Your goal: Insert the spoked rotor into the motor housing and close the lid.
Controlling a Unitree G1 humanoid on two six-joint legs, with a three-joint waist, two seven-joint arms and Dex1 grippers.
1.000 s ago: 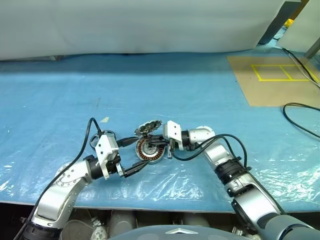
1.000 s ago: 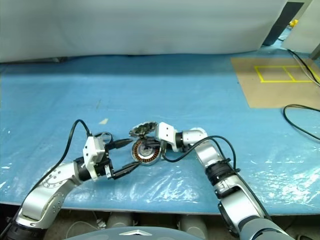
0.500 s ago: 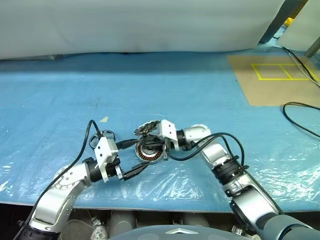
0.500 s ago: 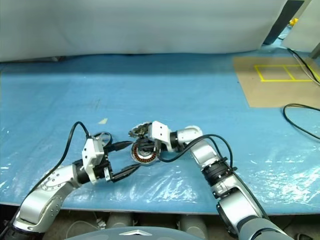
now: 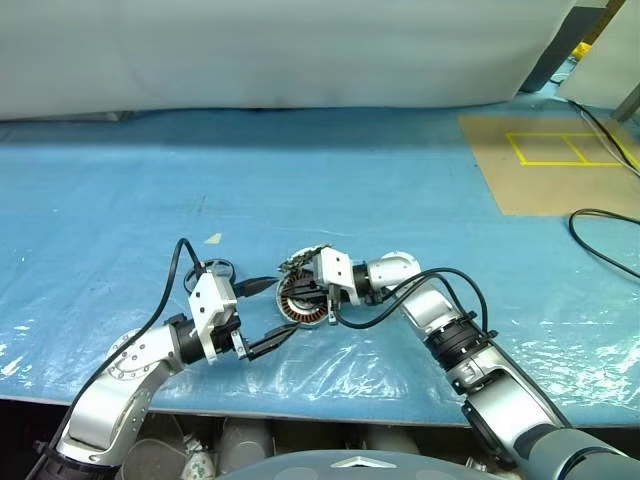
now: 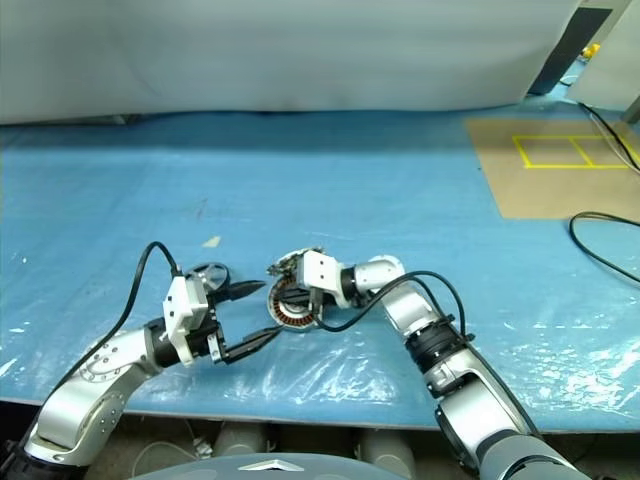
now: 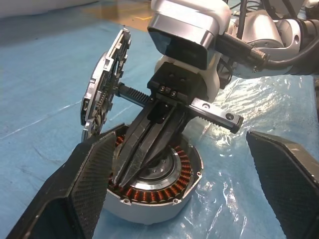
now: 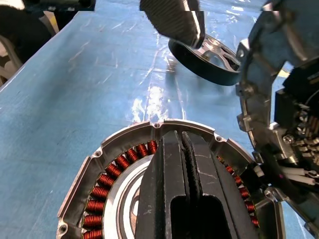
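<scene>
Both arms low over blue plastic-covered table [image 5: 420, 190], converging near front edge.

R arm: reaches in from right, forearm angled across toward centre, wrist bent so right gripper [image 7: 130, 162] points leftward & slightly down. Fingers [image 8: 172, 189] pressed together, closed on nothing, tips resting inside motor housing [image 5: 300, 304] over silver centre, copper windings visible round them.

L arm: elbow out to left, forearm pointing fwd & right, roughly level. Left gripper [image 5: 268, 315] spread wide, one finger each side of housing's near edge, not clamping it; pads [image 7: 82, 186] flank housing in L wrist view.

Housing sits flat on table betw. the two grippers. Lid [image 7: 103, 87] stands tilted up on edge at housing's far side, finned face partly seen, still attached by wiring. Spoked rotor [image 8: 207, 55] lies flat on table just beyond L gripper, apart from housing, not inserted.
</scene>
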